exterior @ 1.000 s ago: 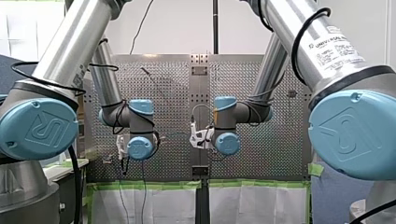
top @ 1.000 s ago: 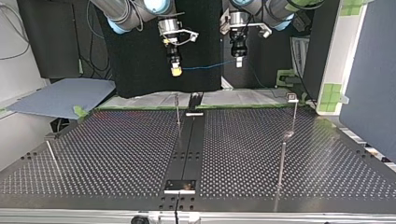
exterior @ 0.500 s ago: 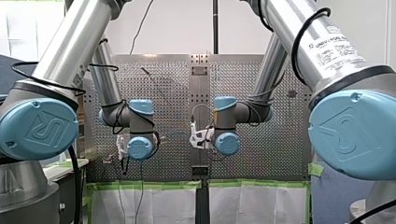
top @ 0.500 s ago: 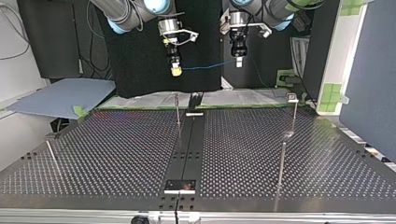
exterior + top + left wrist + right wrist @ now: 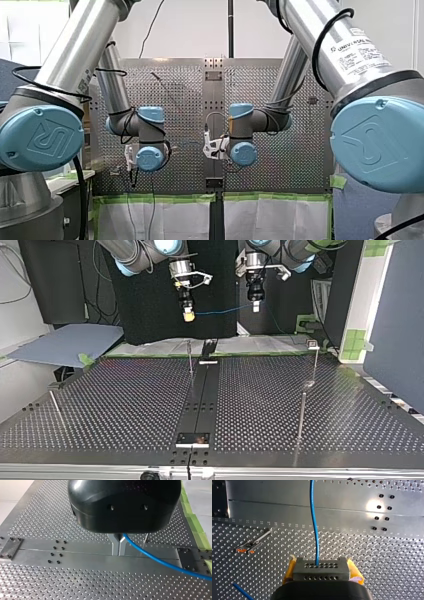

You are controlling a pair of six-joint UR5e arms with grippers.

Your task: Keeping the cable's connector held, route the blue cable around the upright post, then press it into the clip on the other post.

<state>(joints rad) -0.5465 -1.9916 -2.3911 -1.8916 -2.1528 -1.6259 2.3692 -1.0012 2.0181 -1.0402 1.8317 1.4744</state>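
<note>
Hanging well above the perforated counter [image 5: 125, 405], my right tool [image 5: 188, 316] pinches the connector [image 5: 321, 569] between yellow pads [image 5: 355, 571], while my left tool [image 5: 118, 552] has its metal fingers pressed together on the blue cable [image 5: 222, 311]. The cable spans the gap between both tools, apart from the upright post [image 5: 189, 357] and the clip [image 5: 313, 344].

blue cable [image 5: 312, 505] is strung in mid-air, ending in a dark perforated connector [image 5: 321, 568]. Thin upright post [image 5: 190, 357] is seen far centre in top view, clip-topped post [image 5: 314, 362] far right.
</note>
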